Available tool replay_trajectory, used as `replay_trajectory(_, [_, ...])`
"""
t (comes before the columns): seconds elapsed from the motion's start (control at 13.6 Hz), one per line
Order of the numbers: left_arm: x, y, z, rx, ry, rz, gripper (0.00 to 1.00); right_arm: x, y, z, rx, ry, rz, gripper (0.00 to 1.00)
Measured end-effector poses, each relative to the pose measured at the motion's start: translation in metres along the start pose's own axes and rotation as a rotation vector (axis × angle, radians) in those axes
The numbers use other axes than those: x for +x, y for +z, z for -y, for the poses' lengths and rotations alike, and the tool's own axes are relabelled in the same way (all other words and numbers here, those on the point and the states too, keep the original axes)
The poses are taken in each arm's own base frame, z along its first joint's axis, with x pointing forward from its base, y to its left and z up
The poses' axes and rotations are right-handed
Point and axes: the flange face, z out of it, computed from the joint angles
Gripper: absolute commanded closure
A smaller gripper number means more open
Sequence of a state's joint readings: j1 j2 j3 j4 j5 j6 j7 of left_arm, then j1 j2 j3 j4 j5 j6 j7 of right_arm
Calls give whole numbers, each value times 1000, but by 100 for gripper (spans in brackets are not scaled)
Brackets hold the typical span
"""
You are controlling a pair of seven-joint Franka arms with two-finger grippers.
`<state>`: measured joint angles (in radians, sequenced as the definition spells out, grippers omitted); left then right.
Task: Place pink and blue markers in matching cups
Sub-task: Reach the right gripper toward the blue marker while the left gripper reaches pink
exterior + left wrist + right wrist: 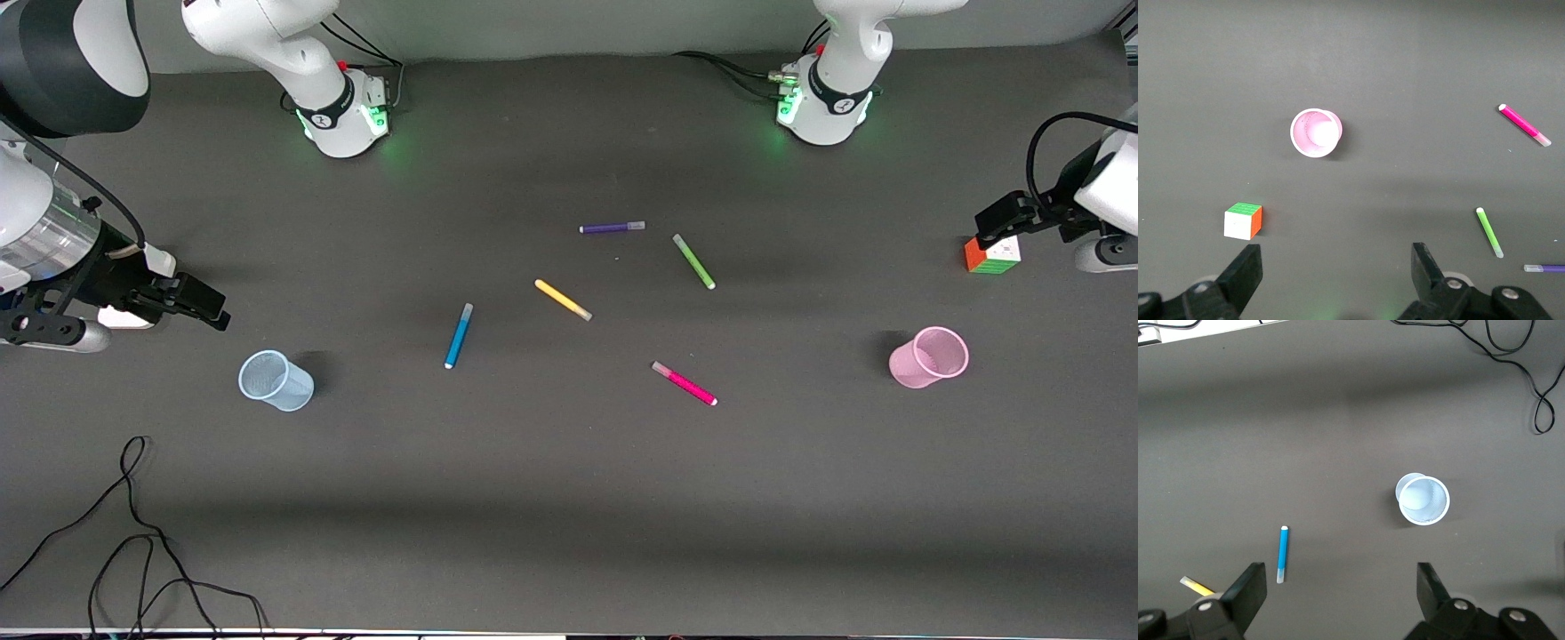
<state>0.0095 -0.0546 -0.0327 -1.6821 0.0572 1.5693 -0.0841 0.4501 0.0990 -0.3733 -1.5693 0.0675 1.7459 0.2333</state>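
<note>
Dark grey matting (551, 498) covered the whole table, with a loose black cable (133, 533) trailing at the edge nearest the front camera. Five markers lay flat around the middle: the blue marker (459, 335), the pink marker (685, 383) nearest the camera, a yellow marker (563, 300) between them, and a green marker (693, 261) and purple marker (612, 228) nearer the bases. None touched another.

At the right arm's end stood the pale blue cup (276, 380), upright and empty; at the left arm's end, the pink cup (929, 357), likewise.

A multicoloured puzzle cube (992, 254) sat nearer the bases than the pink cup, under the left gripper (1337, 270), which hung with its fingers spread wide and holding nothing. The right gripper (1341, 593) hovered near the blue cup, fingers also parted and bare.

Small marks on the arm bases were perhaps logos, too small to read.
</note>
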Motion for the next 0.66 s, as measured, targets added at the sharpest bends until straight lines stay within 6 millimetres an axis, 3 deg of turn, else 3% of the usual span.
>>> replay_trajectory(0.44, [5, -1, 1, 3, -3, 30, 1, 1, 7, 2, -7, -1, 12, 0])
replay_trajectory(0.66, [4, 4, -2, 6, 3, 63, 1, -2, 42, 15, -48, -18, 113, 0])
